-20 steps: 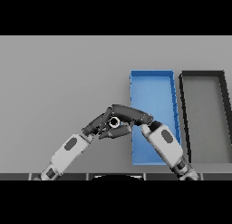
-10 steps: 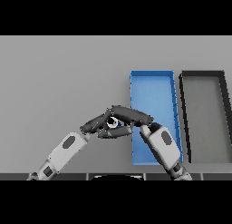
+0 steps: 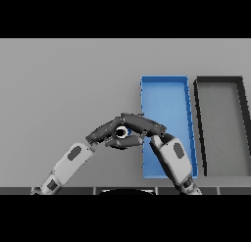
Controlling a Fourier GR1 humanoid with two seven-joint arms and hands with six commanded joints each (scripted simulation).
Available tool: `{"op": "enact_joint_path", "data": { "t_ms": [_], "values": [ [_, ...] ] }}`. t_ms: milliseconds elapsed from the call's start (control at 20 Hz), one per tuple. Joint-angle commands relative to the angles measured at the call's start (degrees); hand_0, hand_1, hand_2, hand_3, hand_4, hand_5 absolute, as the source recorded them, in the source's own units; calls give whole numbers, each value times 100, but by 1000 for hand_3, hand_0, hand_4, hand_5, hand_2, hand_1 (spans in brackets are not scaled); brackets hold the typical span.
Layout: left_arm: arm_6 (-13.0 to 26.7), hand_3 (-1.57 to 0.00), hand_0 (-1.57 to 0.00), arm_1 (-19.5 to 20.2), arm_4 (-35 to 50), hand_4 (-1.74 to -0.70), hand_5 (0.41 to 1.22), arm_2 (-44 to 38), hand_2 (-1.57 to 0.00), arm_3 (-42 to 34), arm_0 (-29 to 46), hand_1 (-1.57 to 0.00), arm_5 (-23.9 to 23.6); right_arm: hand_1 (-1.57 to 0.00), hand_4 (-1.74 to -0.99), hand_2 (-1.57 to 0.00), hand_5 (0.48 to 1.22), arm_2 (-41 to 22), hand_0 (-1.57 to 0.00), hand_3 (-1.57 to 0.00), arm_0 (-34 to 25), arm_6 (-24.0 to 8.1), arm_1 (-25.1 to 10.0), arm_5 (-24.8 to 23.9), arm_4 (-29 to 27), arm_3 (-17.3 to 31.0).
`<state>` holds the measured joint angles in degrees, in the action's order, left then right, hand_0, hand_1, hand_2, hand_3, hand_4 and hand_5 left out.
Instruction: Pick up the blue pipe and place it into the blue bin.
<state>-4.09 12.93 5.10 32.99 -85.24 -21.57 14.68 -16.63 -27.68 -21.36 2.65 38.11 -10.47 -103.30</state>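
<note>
Gripping pipe (image 3: 121, 133) w/ both hands, left (image 3: 105, 131) + right (image 3: 142, 124) curled round it, just left of bin (image 3: 164, 81) edge; pipe axis not readable, bin lies to right.

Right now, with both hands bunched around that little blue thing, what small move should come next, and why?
Probably carry the blue pipe a little to the right. The right robot hand and left robot hand meet around it just left of the blue bin, whose near left wall it has not crossed, so it cannot be dropped in yet.
</note>
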Motion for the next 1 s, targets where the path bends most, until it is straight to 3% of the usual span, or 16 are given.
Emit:
{"op": "enact_joint_path", "data": {
  "t_ms": [0, 100, 150, 350, 400, 700, 900, 950],
  "values": [
    [240, -11, -33, -32, 44, -853, 623, 9, -28, 26, 47, -27, -32, -1570, -1488, -1570, 1220, 31, -1570, -1570, 4, -23, 17, 12, 12, -1],
    [580, -7, -21, -13, 105, -873, 612, 7, -17, -101, 153, -17, -133, -1571, -1491, -1571, 1220, 160, -1571, -1570, -13, -81, 78, 19, -10, 62],
    [675, -5, -17, -27, 120, -880, 605, 24, -14, -166, 160, -13, -163, -1571, -1492, -1571, 1220, 190, -1571, -1571, -14, -301, 183, -3, -226, 43],
    [699, -1, -6, -32, 31, -873, 543, 63, -5, -123, 145, -5, -184, -1571, -1493, -1571, 1221, 559, -1571, -1571, -318, -1243, 388, -437, -1773, 41],
    [635, -1, -5, 9, 46, -870, 535, 50, -4, -117, 152, -4, -141, -1571, -1494, -1571, 1221, 575, -1571, -1571, -500, -1336, 249, -687, -2082, 73],
    [671, 0, -1, 70, 47, -863, 498, 90, 0, -241, 274, 0, -133, -1571, -1494, -1571, 1221, 783, -1571, -1571, -1847, -1329, -718, -1764, -3117, 77],
    [712, 1, 0, 115, 69, -866, 484, 90, 0, -310, 267, 0, -107, -1571, -1496, -1571, 1221, 1332, -1571, -1571, -2714, -1041, -1077, -1922, -3090, 477],
    [751, 1, 1, 134, 109, -864, 483, 87, 1, -379, 268, 1, -86, -1571, -1496, -1571, 1221, 1531, -1571, -1571, -2919, -908, -1168, -2037, -2908, 794]
  ]
}}
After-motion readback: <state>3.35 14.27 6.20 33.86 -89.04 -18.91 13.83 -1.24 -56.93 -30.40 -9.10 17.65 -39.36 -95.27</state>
